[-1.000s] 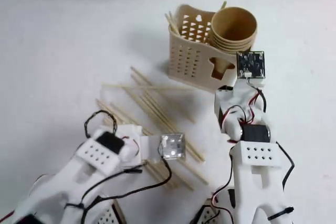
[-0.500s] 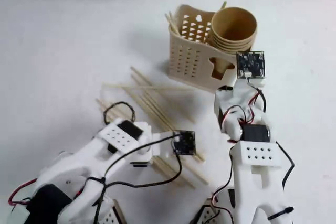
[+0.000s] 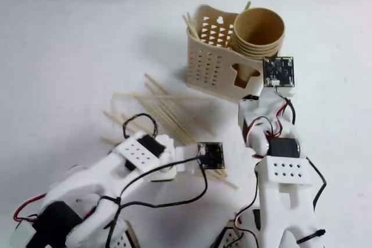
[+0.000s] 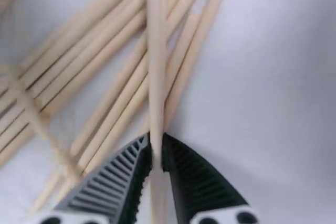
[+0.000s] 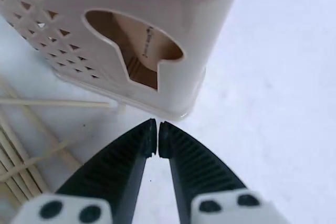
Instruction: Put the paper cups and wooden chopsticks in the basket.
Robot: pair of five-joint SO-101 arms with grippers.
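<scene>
Basket: a pale plastic basket (image 3: 212,65) stands at the upper centre of the high view on the matte white surface (image 3: 70,45). It is boxy with rounded corners. Its walls are pierced by rows of small holes and triangles, and a keyhole-shaped cutout opens its near end.
Paper cups: a nested stack of tan paper cups (image 3: 259,30) sits inside the basket at its right end in the frame. The round rims are layered one over another.
Upright chopsticks: a few thin upright chopsticks (image 3: 189,24) lean out of the basket's upper left corner.
Loose chopsticks: slim, pale loose chopsticks (image 3: 165,111) lie criss-crossed on the surface at centre frame, below and left of the basket.
Left end effector: the left end effector (image 4: 156,141) has black ribbed jaws clamped on a single chopstick (image 4: 156,51), which runs straight out across the pile.
Right end effector: the right end effector (image 5: 157,129) has ribbed jaws pressed together with nothing between them. Its tips are just beside the basket's lower corner.
</scene>
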